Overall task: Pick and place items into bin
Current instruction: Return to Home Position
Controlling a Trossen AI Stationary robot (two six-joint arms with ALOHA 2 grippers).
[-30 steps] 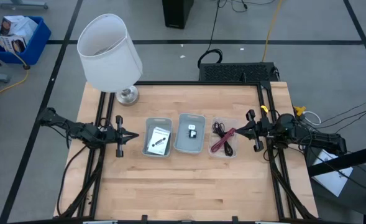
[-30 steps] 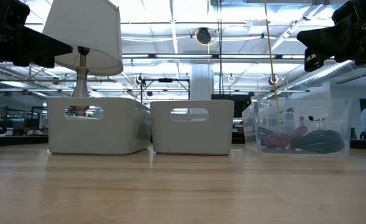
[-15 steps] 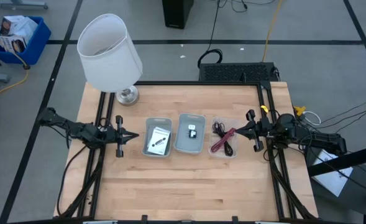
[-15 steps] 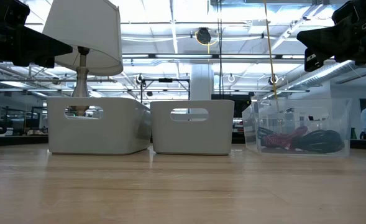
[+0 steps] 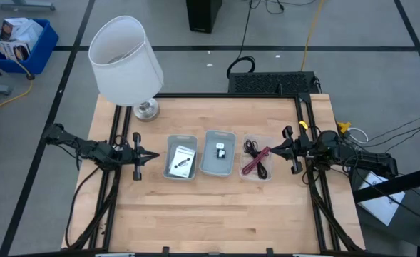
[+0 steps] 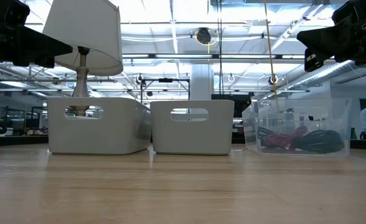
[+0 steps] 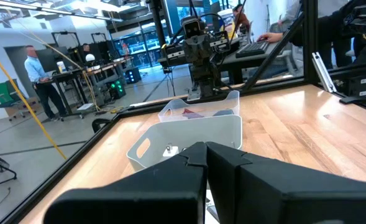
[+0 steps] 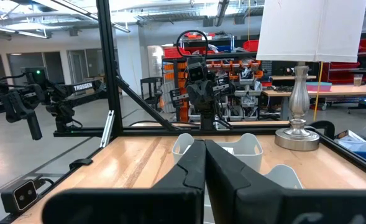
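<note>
Three bins stand in a row mid-table. The left grey bin [image 5: 182,158] holds a white packet [image 5: 185,154]. Tiny black and white cubes [image 5: 220,150] lie in the middle grey bin [image 5: 219,163]. A red-and-black cable bundle [image 5: 257,161] lies in the clear bin [image 5: 258,174]. My left gripper [image 5: 155,155] hovers shut just left of the row, pointing at it. My right gripper [image 5: 273,150] hovers shut just right of the row. Both hold nothing; their shut fingers show in the wrist views [image 7: 205,149] [image 8: 204,144].
A big white lamp [image 5: 126,61] stands on its metal foot [image 5: 146,109] at the table's far left corner. Black frame rails run along the left and right table edges. Bare wood lies between the bins and the near edge [image 5: 210,221].
</note>
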